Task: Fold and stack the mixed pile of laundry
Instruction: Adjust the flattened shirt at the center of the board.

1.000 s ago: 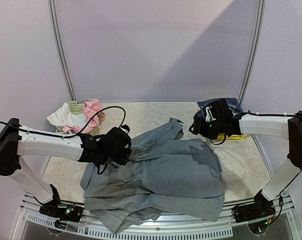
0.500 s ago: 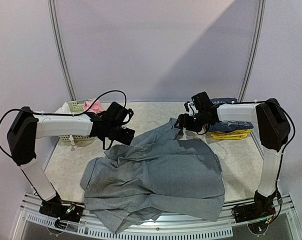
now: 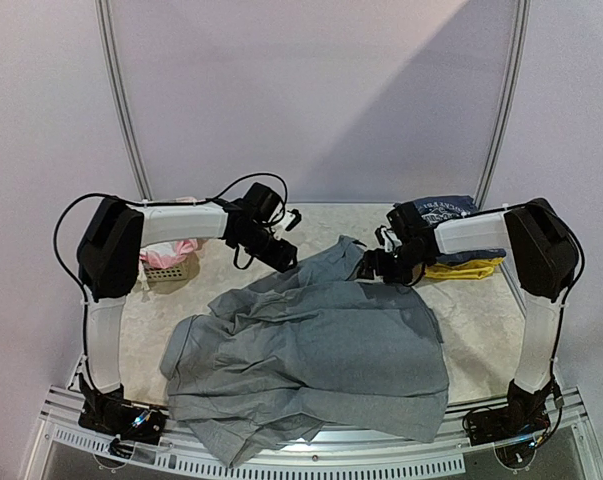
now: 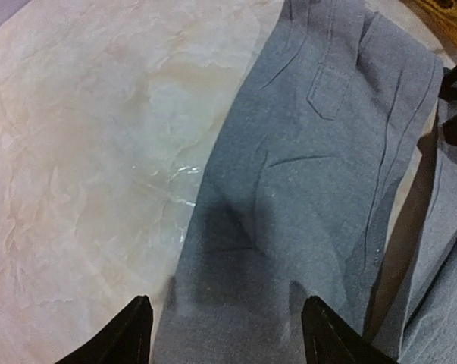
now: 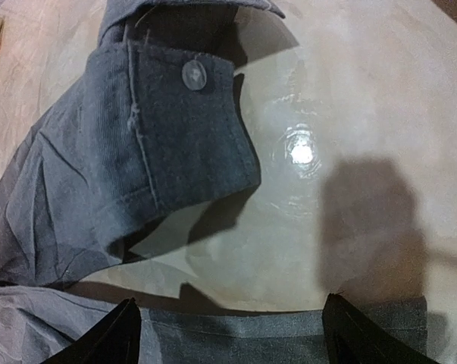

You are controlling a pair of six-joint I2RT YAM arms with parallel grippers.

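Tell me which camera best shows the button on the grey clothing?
The right wrist camera: the button sits close up and sharp. The top camera shows the whole grey garment, its button too small to see. The left wrist camera shows only plain cloth.

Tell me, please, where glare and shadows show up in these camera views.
Right wrist view: a bright round glare spot on the table, with a broad dark shadow to its right; left wrist view: a faint sheen on the table and a dark shadow patch on the grey shirt; top external view: a diagonal band of shade across the back wall.
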